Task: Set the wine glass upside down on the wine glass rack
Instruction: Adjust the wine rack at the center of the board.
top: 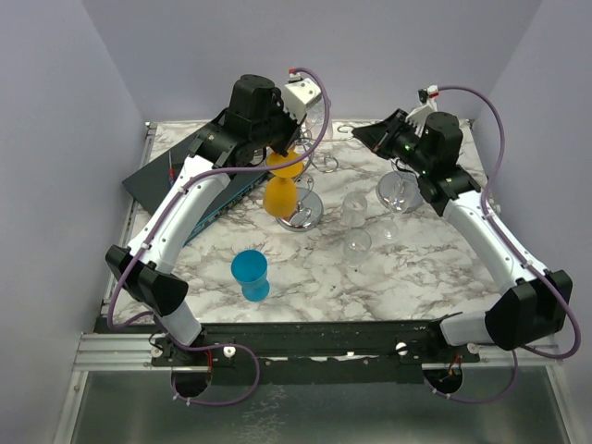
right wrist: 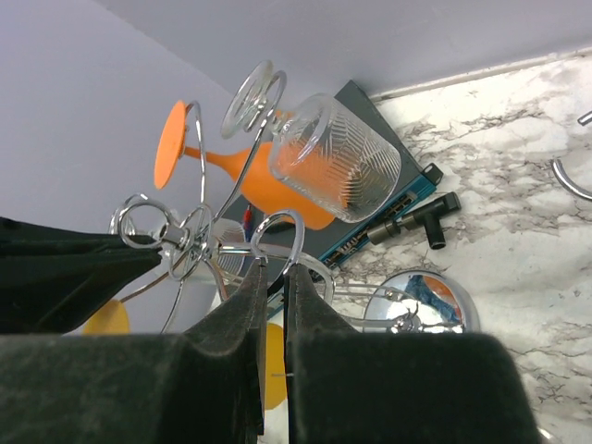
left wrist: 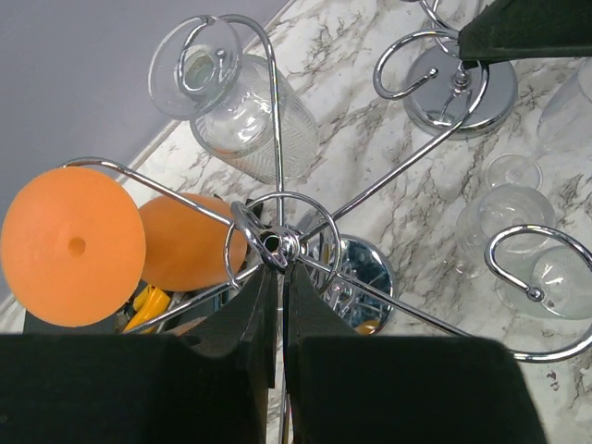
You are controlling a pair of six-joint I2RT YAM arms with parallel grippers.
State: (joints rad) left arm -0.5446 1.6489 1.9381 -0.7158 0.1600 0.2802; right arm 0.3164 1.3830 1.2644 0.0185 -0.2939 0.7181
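Lavender walls on three sides; white-and-grey marbled table.

Rack: chrome wire wine glass rack, curled arms radiating from a centre hub, mirror-finish round foot.

Task item: clear ribbed wine glass hangs bowl-down from one rack arm, with its foot caught in the hook. No finger touches it. An orange plastic wine glass hangs inverted on the neighbouring arm.

Left gripper: jaws closed together, tips right at the rack hub. Cannot tell whether they pinch the hub or merely touch it. No glass held.

Right gripper: jaws closed together, tips gripping one chrome ring of the rack.

Also on the table: three plain clear glasses standing loose near the rack, a blue plastic cup nearer the arm bases, and a second chrome round foot under the right arm.

Progress (judgement): the hang looks done, with the ribbed glass seated and free of both tools. What is left appears to be backing both arms off without knocking the rack.
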